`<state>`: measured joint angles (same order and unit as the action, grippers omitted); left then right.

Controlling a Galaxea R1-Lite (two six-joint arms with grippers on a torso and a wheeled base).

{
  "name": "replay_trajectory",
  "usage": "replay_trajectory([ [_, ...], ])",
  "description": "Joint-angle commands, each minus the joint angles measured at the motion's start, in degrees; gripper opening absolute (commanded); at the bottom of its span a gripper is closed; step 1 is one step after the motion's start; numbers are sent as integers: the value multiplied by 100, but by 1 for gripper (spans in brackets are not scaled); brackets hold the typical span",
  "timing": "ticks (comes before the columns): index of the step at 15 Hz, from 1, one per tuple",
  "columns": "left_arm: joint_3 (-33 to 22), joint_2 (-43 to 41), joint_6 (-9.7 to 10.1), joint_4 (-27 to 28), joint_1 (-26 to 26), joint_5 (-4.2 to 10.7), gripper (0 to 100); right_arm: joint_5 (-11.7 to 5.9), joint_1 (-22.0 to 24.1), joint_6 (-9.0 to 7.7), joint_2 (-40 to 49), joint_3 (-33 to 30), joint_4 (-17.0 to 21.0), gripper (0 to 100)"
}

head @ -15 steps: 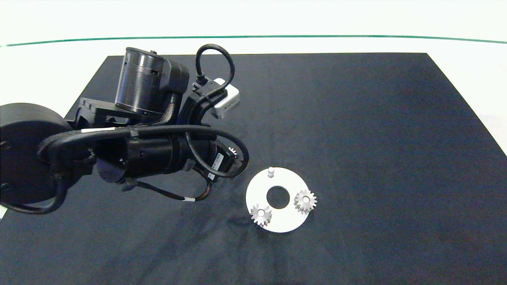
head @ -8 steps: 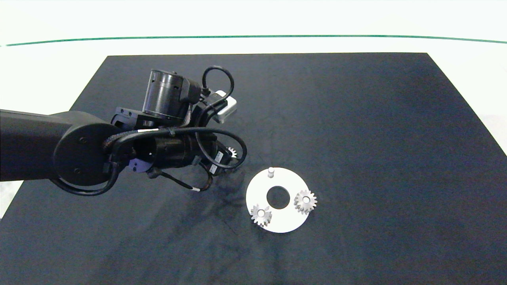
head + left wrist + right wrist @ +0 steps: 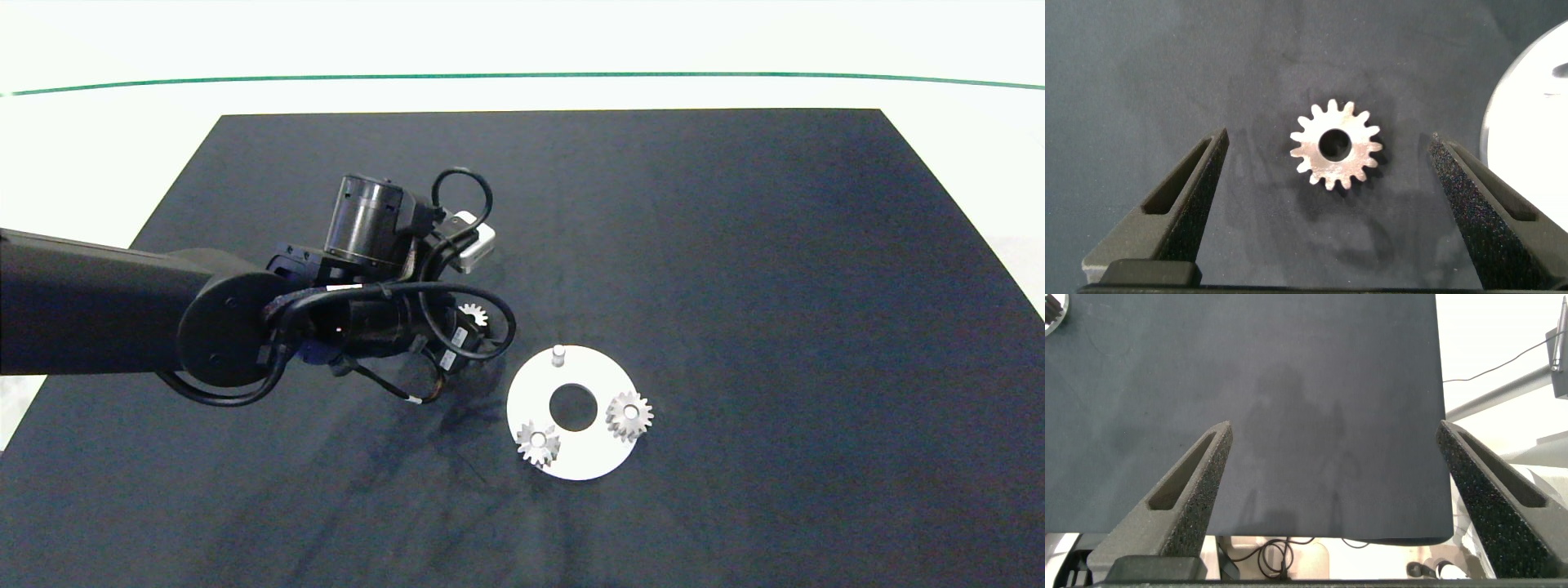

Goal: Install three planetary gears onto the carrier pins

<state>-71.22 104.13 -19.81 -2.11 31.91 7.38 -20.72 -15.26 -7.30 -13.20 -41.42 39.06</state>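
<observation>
Below the left tool (image 3: pixel 1331 147), released wide, one loose gear (image 3: pixel 1336 145) lies flat on the black bench (image 3: pixel 735 245) beside the white disc (image 3: pixel 600 376). Small, rigid, probably slippery metal; pinch across opposite teeth.

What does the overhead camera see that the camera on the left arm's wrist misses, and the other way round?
Only the head view shows the two seated gears, the bare pin and the left forearm. Only the left wrist view shows the left gripper open, with a finger either side of the loose gear, not touching it, and its bore clearly. Both show that loose gear, the black mat and the white disc.
</observation>
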Motion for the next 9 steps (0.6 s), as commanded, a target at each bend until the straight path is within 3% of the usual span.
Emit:
replay_trajectory([
  [1,38,55,-5,-9,-1,10,97,-19,-12,-8,2,-32,23,100],
  [9,82,81,-5,-79,-10,1,82,-11,-12,-8,-7,-24,23,100],
])
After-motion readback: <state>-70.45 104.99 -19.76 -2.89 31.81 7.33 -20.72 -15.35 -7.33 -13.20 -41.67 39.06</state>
